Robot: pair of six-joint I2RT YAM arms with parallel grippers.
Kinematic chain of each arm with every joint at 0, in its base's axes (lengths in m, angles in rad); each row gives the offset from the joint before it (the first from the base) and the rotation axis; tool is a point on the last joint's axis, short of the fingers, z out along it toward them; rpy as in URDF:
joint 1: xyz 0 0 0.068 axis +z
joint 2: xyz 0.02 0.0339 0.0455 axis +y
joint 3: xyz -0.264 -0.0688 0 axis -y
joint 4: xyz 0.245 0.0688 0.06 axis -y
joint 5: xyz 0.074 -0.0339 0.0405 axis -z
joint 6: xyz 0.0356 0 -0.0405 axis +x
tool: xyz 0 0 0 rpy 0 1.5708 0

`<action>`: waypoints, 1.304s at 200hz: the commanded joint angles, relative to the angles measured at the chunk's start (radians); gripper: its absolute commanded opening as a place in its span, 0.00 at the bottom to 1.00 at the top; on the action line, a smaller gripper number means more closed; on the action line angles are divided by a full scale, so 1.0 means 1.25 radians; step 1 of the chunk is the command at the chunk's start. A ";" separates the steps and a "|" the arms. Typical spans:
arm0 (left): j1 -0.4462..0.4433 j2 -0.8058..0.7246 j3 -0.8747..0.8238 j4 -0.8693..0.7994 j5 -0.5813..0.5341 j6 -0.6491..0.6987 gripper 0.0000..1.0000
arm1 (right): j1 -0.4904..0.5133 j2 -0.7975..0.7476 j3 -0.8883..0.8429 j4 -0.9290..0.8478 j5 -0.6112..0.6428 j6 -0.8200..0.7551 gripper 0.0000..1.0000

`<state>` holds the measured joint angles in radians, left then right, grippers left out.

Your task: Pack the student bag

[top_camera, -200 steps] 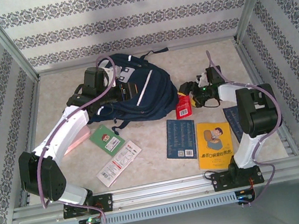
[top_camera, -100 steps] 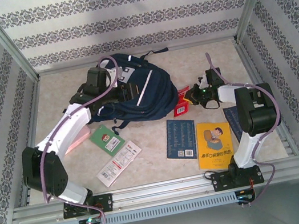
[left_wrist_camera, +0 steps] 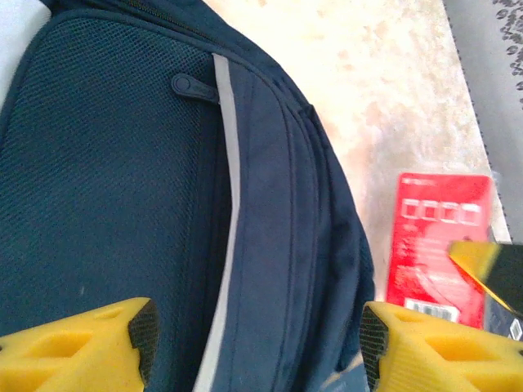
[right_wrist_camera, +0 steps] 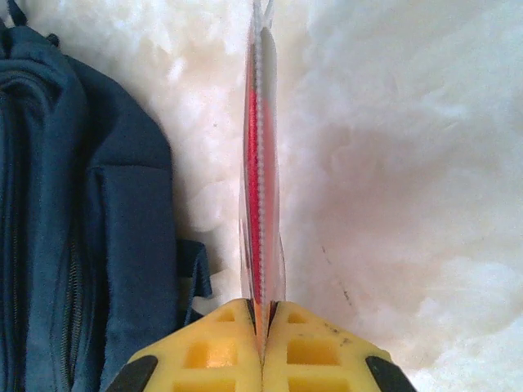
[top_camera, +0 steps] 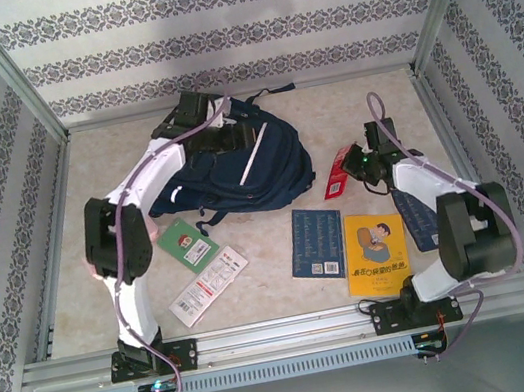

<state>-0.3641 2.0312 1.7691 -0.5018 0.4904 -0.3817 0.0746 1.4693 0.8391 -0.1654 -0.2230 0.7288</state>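
From above, the student bag [top_camera: 237, 170] lies at the far middle of the bench [top_camera: 348, 110]. The left fingers [top_camera: 221, 134] hover over its far top, and the right fingers [top_camera: 357, 169] hold a red flat packet [top_camera: 339, 174] just right of it.

At the left wrist, the left fingers [left_wrist_camera: 90, 343] stand wide over the closed front panel. No opening is visible, so they should probably find a zip edge and lift it.

At the right wrist, the right fingers [right_wrist_camera: 221, 351] pinch the packet [right_wrist_camera: 260, 163] edge-on beside the bag [right_wrist_camera: 82, 204]. It is best kept edge-first and swung left once a mouth gapes.
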 commanded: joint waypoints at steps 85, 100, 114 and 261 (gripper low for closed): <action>0.006 0.199 0.151 -0.006 0.194 -0.051 0.52 | 0.154 -0.162 -0.043 -0.098 0.172 -0.088 0.00; 0.000 0.204 0.152 -0.002 0.211 -0.053 0.48 | 0.154 -0.166 -0.052 -0.097 0.174 -0.089 0.00; -0.004 0.207 0.155 -0.005 0.219 -0.048 0.45 | 0.153 -0.172 -0.059 -0.093 0.175 -0.092 0.00; -0.027 0.246 0.289 -0.075 0.220 -0.009 0.00 | 0.149 -0.249 -0.053 -0.108 0.169 -0.091 0.00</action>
<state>-0.3817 2.3817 2.0701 -0.5724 0.7555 -0.4088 0.2642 1.2152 0.7731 -0.2859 -0.0334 0.6277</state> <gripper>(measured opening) 0.058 0.068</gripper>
